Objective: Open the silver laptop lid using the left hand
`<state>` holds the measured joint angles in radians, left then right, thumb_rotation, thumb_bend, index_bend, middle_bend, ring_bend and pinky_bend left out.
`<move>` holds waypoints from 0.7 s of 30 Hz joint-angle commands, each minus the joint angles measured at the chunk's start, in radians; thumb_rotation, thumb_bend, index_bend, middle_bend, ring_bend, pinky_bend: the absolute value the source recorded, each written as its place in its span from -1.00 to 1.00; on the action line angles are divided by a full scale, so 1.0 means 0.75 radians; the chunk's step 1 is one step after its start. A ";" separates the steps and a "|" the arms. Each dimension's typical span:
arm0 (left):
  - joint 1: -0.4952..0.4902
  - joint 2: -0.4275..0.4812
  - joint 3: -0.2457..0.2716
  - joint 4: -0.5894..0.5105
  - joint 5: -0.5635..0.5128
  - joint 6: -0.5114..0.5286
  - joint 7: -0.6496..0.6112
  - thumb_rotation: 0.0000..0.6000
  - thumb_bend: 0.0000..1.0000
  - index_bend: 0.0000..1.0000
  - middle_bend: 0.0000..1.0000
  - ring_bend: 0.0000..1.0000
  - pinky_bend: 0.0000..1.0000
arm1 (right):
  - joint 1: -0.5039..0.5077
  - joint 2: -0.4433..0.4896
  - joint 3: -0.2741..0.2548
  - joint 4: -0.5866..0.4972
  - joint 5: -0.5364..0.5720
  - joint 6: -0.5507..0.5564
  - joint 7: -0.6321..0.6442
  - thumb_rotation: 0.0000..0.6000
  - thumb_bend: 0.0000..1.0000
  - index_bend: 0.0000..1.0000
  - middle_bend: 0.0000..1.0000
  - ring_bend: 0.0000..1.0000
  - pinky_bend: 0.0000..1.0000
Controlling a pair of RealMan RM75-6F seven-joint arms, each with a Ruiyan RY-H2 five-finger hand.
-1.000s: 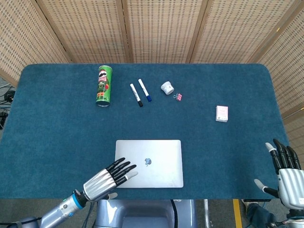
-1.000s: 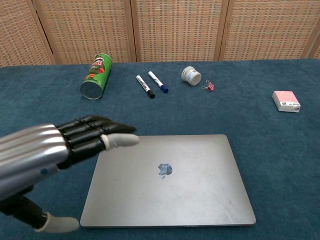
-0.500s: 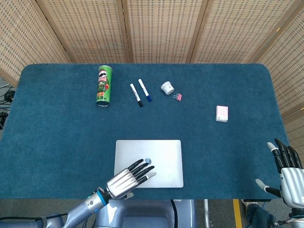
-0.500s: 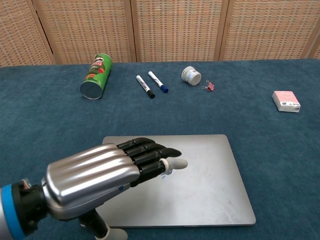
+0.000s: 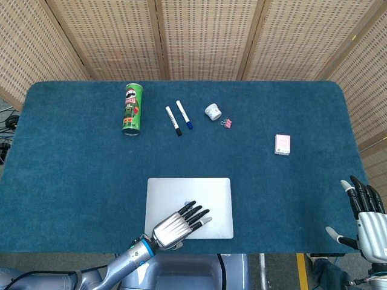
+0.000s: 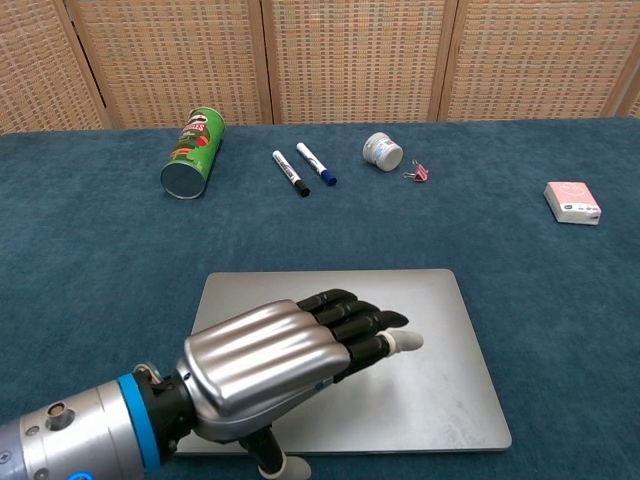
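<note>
Head view: left hand (image 5: pixel 179 222) stretched flat over the near half of the closed silver laptop (image 5: pixel 190 206), fingers extended and slightly apart, nothing held; contact with the lid hard to judge from above. Laptop flat on the blue table (image 5: pixel 72 175), lid down, near edge just under the wrist. Well beyond the fingertips, a green Pringles can (image 5: pixel 132 109) lying on its side, two markers (image 5: pixel 179 118) side by side, a small white jar (image 5: pixel 213 112) and a pink binder clip (image 5: pixel 228 123) just beside it. Far off to the right of the hand, a pink card box (image 5: pixel 282 144). Right hand (image 5: pixel 366 214) at the table's right edge, fingers straight and spread, holding nothing.

Chest view: left hand (image 6: pixel 290 361) large in the foreground, palm down above the laptop (image 6: pixel 440 350), fingers straight, empty. Can (image 6: pixel 192 153), markers (image 6: pixel 304 170), jar (image 6: pixel 382 152) and clip (image 6: pixel 417 172) ahead of the fingertips; card box (image 6: pixel 572 202) far right. Right hand out of frame here.
</note>
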<state>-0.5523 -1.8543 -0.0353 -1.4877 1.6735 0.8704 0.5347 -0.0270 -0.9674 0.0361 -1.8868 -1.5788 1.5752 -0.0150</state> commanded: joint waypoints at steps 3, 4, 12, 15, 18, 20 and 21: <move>-0.022 -0.037 0.008 0.038 -0.026 -0.005 0.021 1.00 -0.98 -1.00 -1.00 -1.00 -1.00 | 0.003 -0.002 0.000 0.000 0.003 -0.006 -0.004 1.00 -0.82 -1.00 -1.00 -1.00 -1.00; -0.026 -0.043 0.007 0.043 -0.030 -0.004 0.022 1.00 -0.97 -1.00 -1.00 -1.00 -1.00 | 0.003 -0.002 0.000 0.000 0.005 -0.007 -0.003 1.00 -0.83 -1.00 -1.00 -1.00 -1.00; -0.053 -0.093 -0.011 0.095 -0.079 -0.001 0.040 1.00 -0.89 -1.00 -1.00 -1.00 -1.00 | 0.007 0.000 0.004 0.003 0.018 -0.013 0.011 1.00 -0.82 -1.00 -1.00 -1.00 -1.00; -0.058 -0.099 -0.008 0.098 -0.090 0.001 0.036 1.00 -0.81 -1.00 -1.00 -1.00 -1.00 | 0.007 0.002 0.005 0.003 0.020 -0.013 0.014 1.00 -0.82 -1.00 -1.00 -1.00 -1.00; -0.067 -0.105 -0.005 0.104 -0.097 0.007 0.040 1.00 -0.67 -1.00 -1.00 -1.00 -1.00 | 0.007 0.003 0.005 0.003 0.023 -0.013 0.019 1.00 -0.82 -1.00 -1.00 -1.00 -1.00; -0.072 -0.106 -0.001 0.106 -0.103 0.013 0.045 1.00 -0.52 -1.00 -1.00 -1.00 -1.00 | 0.007 0.005 0.005 0.003 0.024 -0.014 0.023 1.00 -0.82 -1.00 -1.00 -1.00 -1.00; -0.073 -0.106 0.001 0.105 -0.107 0.015 0.046 1.00 -0.42 -1.00 -1.00 -1.00 -1.00 | 0.007 0.005 0.004 0.004 0.024 -0.014 0.024 1.00 -0.82 -1.00 -1.00 -1.00 -1.00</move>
<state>-0.6066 -1.9337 -0.0356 -1.4087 1.5944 0.8806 0.5684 -0.0218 -0.9635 0.0394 -1.8842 -1.5605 1.5648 0.0026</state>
